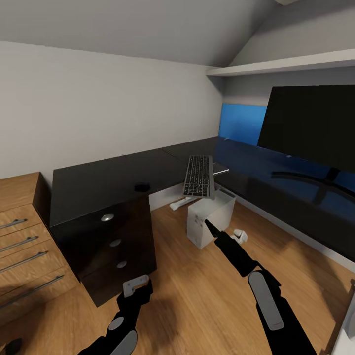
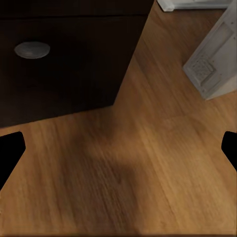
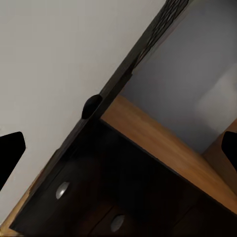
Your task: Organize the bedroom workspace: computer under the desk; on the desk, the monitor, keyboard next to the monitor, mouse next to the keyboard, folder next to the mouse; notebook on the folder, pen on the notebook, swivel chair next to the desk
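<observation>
The black monitor (image 1: 313, 128) stands on the right wing of the glossy black desk (image 1: 98, 185). The keyboard (image 1: 198, 176) lies at the desk's inner corner, one end reaching the edge. The small black mouse (image 1: 142, 187) (image 3: 91, 105) rests near the front edge of the left wing. The light grey computer (image 1: 209, 217) (image 2: 215, 64) stands on the floor below the keyboard. My right gripper (image 1: 208, 225) is open, raised in front of the computer and holding nothing. Low over the wood floor, my left gripper (image 1: 135, 285) is open and empty near the black drawers (image 1: 111, 244).
An oak drawer unit (image 1: 22, 236) stands left of the desk. A blue wall panel (image 1: 241, 123) sits behind the monitor, under a shelf (image 1: 286, 64). A small white object (image 1: 239, 235) lies on the floor by the computer. Open wood floor (image 1: 197, 296) lies ahead.
</observation>
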{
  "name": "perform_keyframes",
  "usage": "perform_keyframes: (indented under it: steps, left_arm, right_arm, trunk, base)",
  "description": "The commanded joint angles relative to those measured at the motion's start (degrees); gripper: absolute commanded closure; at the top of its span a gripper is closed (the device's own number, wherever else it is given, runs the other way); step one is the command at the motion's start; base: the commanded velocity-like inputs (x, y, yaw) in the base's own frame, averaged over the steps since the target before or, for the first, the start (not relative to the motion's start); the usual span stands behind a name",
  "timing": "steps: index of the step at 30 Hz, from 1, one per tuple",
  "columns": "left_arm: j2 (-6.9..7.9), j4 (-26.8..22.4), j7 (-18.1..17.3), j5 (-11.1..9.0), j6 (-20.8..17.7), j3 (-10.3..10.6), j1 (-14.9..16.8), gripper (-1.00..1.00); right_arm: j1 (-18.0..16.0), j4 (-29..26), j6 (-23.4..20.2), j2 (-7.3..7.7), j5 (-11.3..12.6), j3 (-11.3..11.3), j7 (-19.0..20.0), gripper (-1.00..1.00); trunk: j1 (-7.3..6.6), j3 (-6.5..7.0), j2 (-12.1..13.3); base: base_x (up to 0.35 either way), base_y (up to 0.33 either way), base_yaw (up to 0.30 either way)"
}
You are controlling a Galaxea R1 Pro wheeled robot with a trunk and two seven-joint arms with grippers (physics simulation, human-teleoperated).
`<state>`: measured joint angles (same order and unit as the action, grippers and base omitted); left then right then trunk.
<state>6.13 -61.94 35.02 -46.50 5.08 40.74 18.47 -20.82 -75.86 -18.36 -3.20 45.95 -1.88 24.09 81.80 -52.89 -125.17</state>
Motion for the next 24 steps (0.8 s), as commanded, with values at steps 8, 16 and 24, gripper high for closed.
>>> perform_keyframes:
  steps: [8, 16, 24]
  left_arm:
    - [0.02, 0.2, 0.3, -0.9, 0.4, 0.3, 0.1, -1.0]
    - [-0.22, 1.4, 0.4, -0.9, 0.5, 1.1, 0.1, -1.0]
    - [-0.41, 1.8, 0.4, -0.9, 0.5, 1.3, 0.1, -1.0]
  right_arm:
    - [0.2, -0.3, -0.4, -0.13, 0.5, 0.3, -0.1, -1.0]
    - [0.3, -0.1, -0.3, -0.22, 0.5, 0.4, -0.2, -1.0]
    - [0.3, 0.0, 1.2, -2.7, 0.5, 0.2, -6.8, -1.0]
  trunk:
    - [-0.01, -0.05, 0.0]
    - [-1.33, 1.03, 2.4]
    - [-3.08, 2.46, 5.6]
  base:
    - [0.0, 0.0, 0.0]
    - [0.0, 0.0, 0.0]
    - [0.0, 0.0, 0.0]
